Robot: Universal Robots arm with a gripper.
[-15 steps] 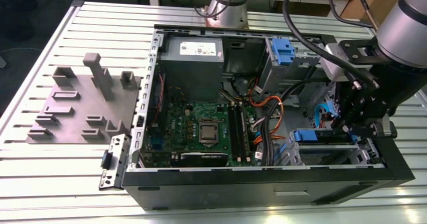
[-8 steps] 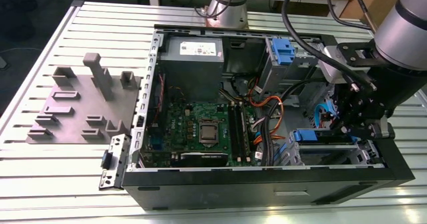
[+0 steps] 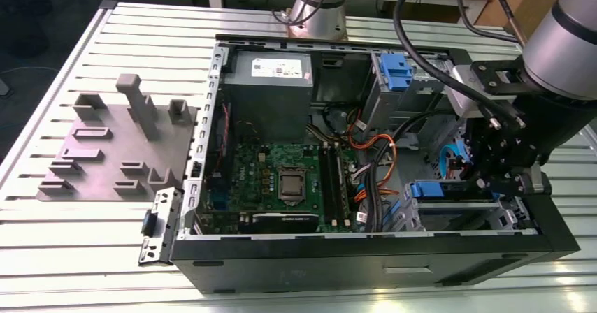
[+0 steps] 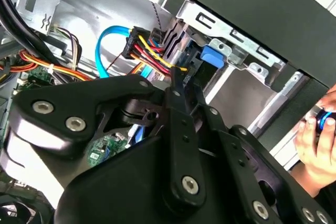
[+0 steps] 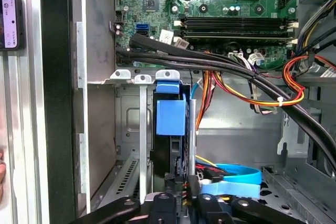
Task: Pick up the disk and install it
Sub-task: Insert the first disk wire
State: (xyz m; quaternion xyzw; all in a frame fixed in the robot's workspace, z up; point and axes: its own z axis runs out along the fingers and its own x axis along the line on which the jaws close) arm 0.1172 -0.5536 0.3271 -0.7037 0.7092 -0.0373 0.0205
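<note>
The disk (image 5: 170, 116) stands edge-on in the drive bay of the open computer case (image 3: 373, 253), its blue carrier frame facing the first wrist view. Its blue tab (image 4: 212, 56) sits against the bay's metal rails. In the exterior view the blue carrier (image 3: 438, 189) lies in the case's near corner on the exterior view's right. My gripper (image 5: 181, 182) is down inside the case at the disk's rear end, among red and yellow power cables (image 4: 152, 51). It hangs just beside the carrier (image 3: 487, 182).
Black and orange cable bundles (image 5: 236, 72) cross between the bay and the motherboard (image 3: 279, 180). A grey power supply box (image 3: 270, 75) and a blue latch (image 3: 396, 68) sit at the case's far side. A grey fixture plate (image 3: 121, 152) lies beside the case. A person's hand (image 4: 315, 140) is outside the case.
</note>
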